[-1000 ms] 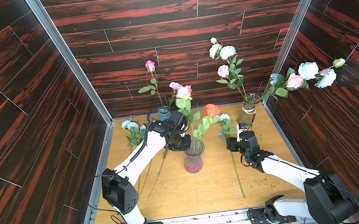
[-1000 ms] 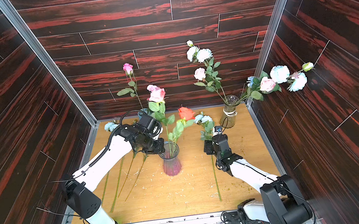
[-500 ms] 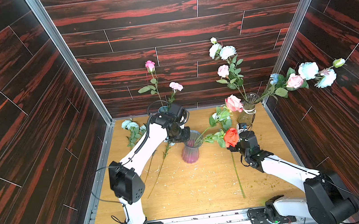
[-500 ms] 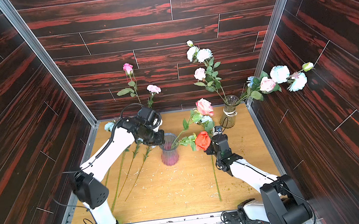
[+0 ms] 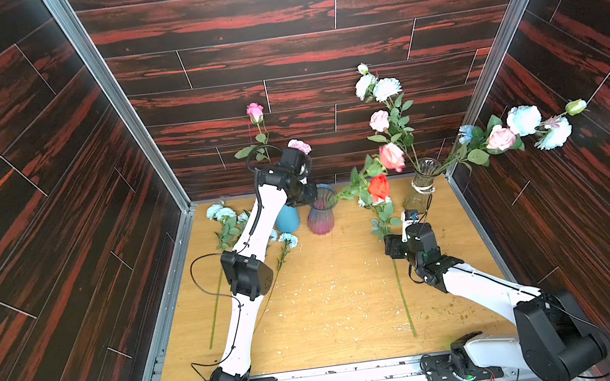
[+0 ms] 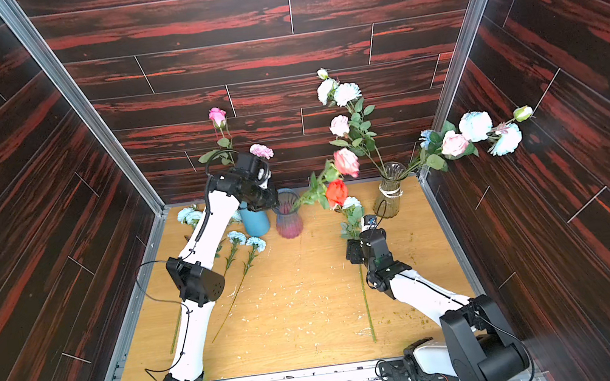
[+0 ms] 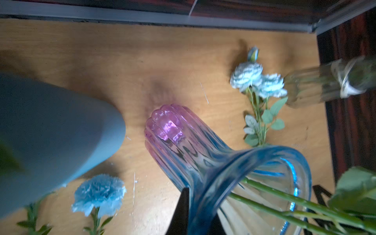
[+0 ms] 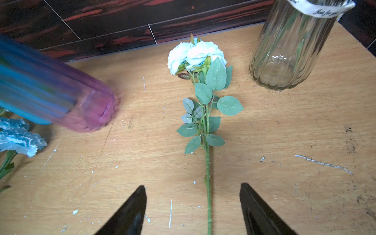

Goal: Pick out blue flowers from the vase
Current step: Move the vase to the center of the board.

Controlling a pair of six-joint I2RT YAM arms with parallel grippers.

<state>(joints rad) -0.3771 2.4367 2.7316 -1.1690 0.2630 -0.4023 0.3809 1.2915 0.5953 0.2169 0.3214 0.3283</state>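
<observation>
My left gripper point(image 7: 200, 203) is shut on the rim of the pink-and-blue glass vase point(image 5: 320, 213), near the back wall in both top views. The vase holds a pink rose point(image 5: 391, 157) and a red rose point(image 5: 379, 187), both leaning right. Blue flowers point(image 5: 219, 212) lie on the table to the left, two more heads point(image 6: 246, 240) by my left arm. Another blue flower point(image 8: 195, 54) lies flat with its stem running between the fingers of my right gripper point(image 8: 193, 187), which is open above it. More blue blooms point(image 5: 386, 88) stand in the clear glass vase point(image 5: 421, 185).
A blue ceramic vase point(image 5: 287, 219) stands just left of the held vase, with a pink rose point(image 5: 255, 111) and a pink carnation point(image 5: 300, 146) in it. Flowers from the clear vase reach over the right wall point(image 5: 524, 119). Dark walls close in three sides.
My left arm has carried the vase from mid-table towards the back wall, beside the blue ceramic vase. The roses in it swung over to the right. The right arm has stayed put.
</observation>
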